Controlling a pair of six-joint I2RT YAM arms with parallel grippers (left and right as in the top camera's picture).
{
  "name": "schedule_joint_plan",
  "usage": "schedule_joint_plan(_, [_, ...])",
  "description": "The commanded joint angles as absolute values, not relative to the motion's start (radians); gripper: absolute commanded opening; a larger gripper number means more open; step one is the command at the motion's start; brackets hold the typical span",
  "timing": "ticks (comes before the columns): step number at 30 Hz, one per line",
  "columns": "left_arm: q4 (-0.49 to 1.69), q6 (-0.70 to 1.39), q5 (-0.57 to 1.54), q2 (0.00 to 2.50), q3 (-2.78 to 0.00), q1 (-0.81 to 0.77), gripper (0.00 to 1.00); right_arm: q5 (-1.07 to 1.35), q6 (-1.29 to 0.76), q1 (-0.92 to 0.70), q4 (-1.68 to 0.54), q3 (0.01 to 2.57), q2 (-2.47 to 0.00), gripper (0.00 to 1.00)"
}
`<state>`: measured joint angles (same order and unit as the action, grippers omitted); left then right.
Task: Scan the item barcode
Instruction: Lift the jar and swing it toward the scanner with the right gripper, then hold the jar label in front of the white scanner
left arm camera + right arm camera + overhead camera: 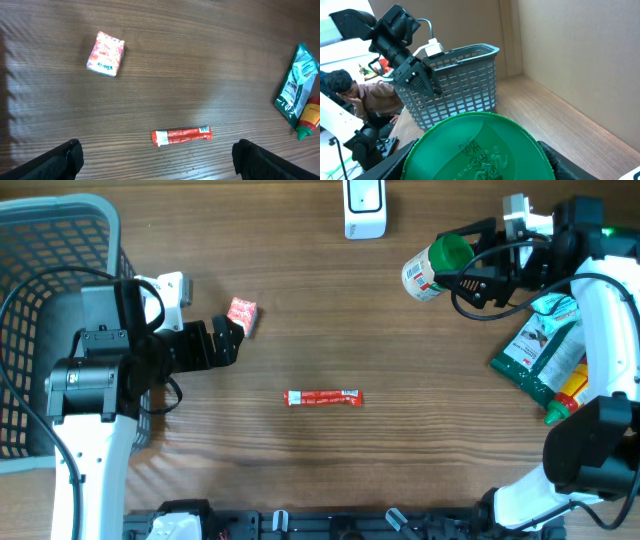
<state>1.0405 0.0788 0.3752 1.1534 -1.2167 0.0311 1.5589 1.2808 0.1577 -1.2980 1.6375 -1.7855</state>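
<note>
My right gripper (447, 266) is shut on a white canister with a green lid (432, 268), holding it on its side above the table's far right. The lid points toward my wrist. In the right wrist view the green lid (477, 147) fills the lower frame, with a finger pad against each side. The white scanner (364, 208) stands at the back edge, left of the canister. I can make out a barcode. My left gripper (232, 340) hovers open and empty over the table, its fingertips (70, 156) wide apart.
A small red-and-white packet (242, 314) lies just beyond the left gripper. A red stick pack (323, 397) lies mid-table. A green bag (540, 345) and a red bottle (565, 395) lie at the right. A grey basket (50, 240) stands at the left.
</note>
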Motion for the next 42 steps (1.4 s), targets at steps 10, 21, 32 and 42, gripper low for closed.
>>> schedule_joint_plan(10, [1.039,0.056,0.391,1.152,-1.224,0.031,1.00,1.625,1.256,0.141,-1.275,1.641,-1.728,0.04])
schedule_joint_plan(21, [1.039,0.056,0.391,1.152,-1.224,0.031,1.00,1.622,0.471,-0.014,-0.307,1.350,-1.519,0.04])
schedule_joint_plan(32, [1.039,0.056,0.391,1.152,-1.224,0.031,1.00,1.000,0.110,-0.040,-0.165,1.350,-1.500,0.04])
schedule_joint_plan(42, [1.039,0.056,0.391,1.152,-1.224,0.031,1.00,0.241,0.380,-0.288,-0.245,1.418,-1.621,0.04])
